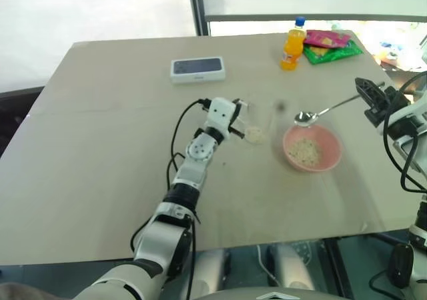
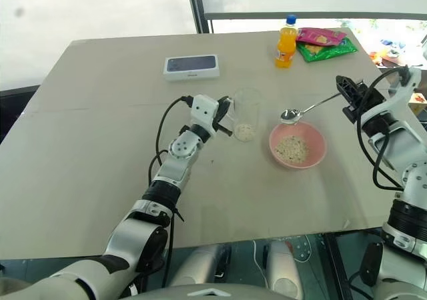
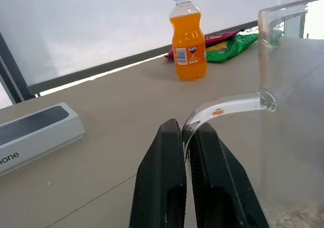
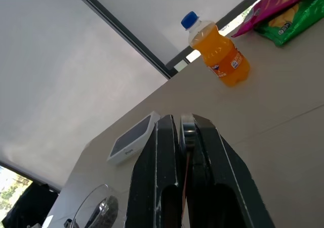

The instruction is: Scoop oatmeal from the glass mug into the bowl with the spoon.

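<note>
Here the spoon point(image 2: 308, 109) lies nearly level in the air, its long axis running from the right gripper point(image 2: 345, 90) leftward and slightly nearer, so the handle end points right and far while the small oval bowl end points left, hanging just above the far rim of the bowl point(image 2: 316, 155). The right jaws are clamped together on the tip of the handle; in the right wrist view the handle is mostly hidden between the two black fingers point(image 4: 152, 172), with only a sliver of metal visible and the spoon's bowl end cut off at the lower edge.

The pink bowl sits on the bench point(image 2: 87, 153) right of centre, holding a heap of oatmeal point(image 2: 291, 149). Just left of it stands the glass mug point(image 2: 245, 117), upright and hard to make out against the bench; a little oatmeal in its bottom marks it best. The left gripper point(image 2: 229, 119) is at the mug's left side, its jaws pressed together on the mug's clear curved handle, as the left wrist view shows. The mug's body is cut off at that view's edge.

At the far side stand an orange drink bottle point(image 2: 286, 43), snack packets point(image 2: 323, 45) and a white box point(image 2: 192, 67).
</note>
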You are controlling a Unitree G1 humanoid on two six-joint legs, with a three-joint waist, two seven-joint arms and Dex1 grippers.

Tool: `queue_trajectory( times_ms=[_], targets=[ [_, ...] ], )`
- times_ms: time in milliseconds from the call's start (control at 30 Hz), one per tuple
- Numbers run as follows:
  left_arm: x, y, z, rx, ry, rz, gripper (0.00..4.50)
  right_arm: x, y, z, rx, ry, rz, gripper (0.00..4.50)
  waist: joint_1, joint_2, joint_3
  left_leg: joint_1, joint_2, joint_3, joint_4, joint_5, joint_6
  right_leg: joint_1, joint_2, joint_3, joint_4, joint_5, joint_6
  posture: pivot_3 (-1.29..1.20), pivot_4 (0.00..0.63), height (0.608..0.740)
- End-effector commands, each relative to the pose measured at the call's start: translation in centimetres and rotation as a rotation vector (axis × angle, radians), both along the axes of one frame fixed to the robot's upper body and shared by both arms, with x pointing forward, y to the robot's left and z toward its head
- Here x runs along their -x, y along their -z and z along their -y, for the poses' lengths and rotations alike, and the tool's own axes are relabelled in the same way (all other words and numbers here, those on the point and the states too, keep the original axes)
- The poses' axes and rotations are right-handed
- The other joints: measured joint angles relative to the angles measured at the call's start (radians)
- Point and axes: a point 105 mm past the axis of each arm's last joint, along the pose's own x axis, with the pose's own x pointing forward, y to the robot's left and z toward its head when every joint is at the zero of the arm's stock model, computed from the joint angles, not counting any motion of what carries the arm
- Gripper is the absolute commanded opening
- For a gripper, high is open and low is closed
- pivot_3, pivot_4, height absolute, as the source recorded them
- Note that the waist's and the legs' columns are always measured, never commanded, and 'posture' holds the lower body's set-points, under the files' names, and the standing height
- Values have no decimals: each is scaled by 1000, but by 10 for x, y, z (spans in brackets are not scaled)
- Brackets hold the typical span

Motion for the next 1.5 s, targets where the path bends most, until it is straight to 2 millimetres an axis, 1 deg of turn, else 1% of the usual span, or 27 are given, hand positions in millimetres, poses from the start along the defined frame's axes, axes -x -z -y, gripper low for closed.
queue_trajectory(
  times_ms=[33, 67, 167, 267, 333, 367, 400, 567, 733, 867, 1033, 1133, 1233, 1333, 1433, 1500],
  targets=[
    [1, -8, 4, 7, 30, 5, 56, 4, -47, -15, 44, -29, 158, 0, -2, 0, 0, 0, 0, 0, 0, 0, 0, 0, 0, 0, 0, 0, 0, 0, 150, 740],
    [1, -8, 4, -3, 31, 6, 56, 4, -55, -19, 51, -36, 178, 0, -6, 0, 0, 0, 0, 1, 0, 0, 0, 0, 0, 1, 0, 0, 0, 0, 150, 740],
    [6, -10, 8, 13, 79, 5, 56, 3, -82, -41, 79, -101, 250, 0, -12, 0, 0, 1, 0, 1, 0, 0, 0, -1, 0, 1, 2, 0, 0, 0, 150, 740],
    [8, -9, 11, -8, 112, 6, 56, 3, -98, -59, 85, -161, 292, 0, -12, 0, 0, 0, 0, 0, 0, 0, 0, 0, 0, 0, 2, 0, 0, 0, 150, 740],
    [12, -7, 15, -32, 137, 15, 56, 5, -110, -82, 96, -247, 325, 0, -14, 0, 0, 0, 0, 0, 0, 1, -1, 0, 0, 0, 1, 0, 0, 0, 150, 740],
    [13, -6, 16, -40, 144, 20, 56, 6, -111, -90, 117, -279, 329, 0, -17, 0, 0, 0, 0, 0, 0, 1, -2, -1, 0, 1, 1, 0, 0, 0, 150, 740],
    [14, -7, 16, -48, 144, 27, 56, 6, -108, -95, 149, -302, 325, 0, -19, 0, 0, 0, 0, 1, 0, 1, -2, -1, -1, 1, 1, 0, 0, 0, 150, 740],
    [12, -10, 11, -43, 114, 38, 56, 0, -73, -104, 401, -340, 257, 0, -9, 0, 0, -1, -1, -1, 1, 0, 0, -1, -1, -1, 0, 0, 0, 0, 150, 740],
    [14, -11, 8, -67, 98, 63, 56, -8, -42, -116, 593, -381, 240, 0, -19, 0, 0, -1, -1, 0, 1, 0, 0, -1, -1, 0, 1, 0, 0, 0, 150, 740],
    [15, -15, 8, -91, 100, 90, 56, -12, -25, -128, 702, -432, 244, 0, -21, 0, 0, -1, -1, -1, 1, 1, -1, -1, -1, 0, 1, 0, 0, 0, 150, 740],
    [16, -25, 4, -114, 81, 135, 56, -13, -7, -144, 877, -489, 305, 0, -22, 0, 0, -1, -1, -1, 1, 1, -2, -1, 0, -1, 1, 0, 0, 0, 150, 740],
    [16, -25, 3, -116, 81, 136, 56, -12, 1, -149, 907, -507, 327, 0, -21, 0, 0, -1, -1, -1, 1, 2, -4, -1, -1, -1, 1, 0, 0, 0, 150, 740],
    [18, -24, 5, -111, 97, 130, 56, -10, 4, -153, 946, -500, 379, 0, -21, 0, 0, -1, -1, -2, 1, 2, -4, -1, -1, -1, 1, 0, 0, 0, 150, 740],
    [20, -23, 8, -114, 107, 129, 56, -6, 11, -158, 935, -531, 386, 0, -21, 0, 0, -1, -1, -2, 1, 2, -4, -1, -1, -1, 1, 0, 0, 0, 150, 740],
    [21, -22, 8, -115, 110, 126, 56, -3, 17, -160, 904, -559, 365, 0, -21, -1, 0, -1, -1, -2, 1, 2, -4, -1, -1, -1, 1, 0, 0, 0, 150, 740],
    [20, -20, 8, -116, 110, 121, 56, 2, 31, -161, 859, -611, 278, 0, -21, -1, 0, 0, -1, -2, 1, 2, -4, -1, -1, -1, 1, 0, 0, 0, 150, 740]
  ],
)
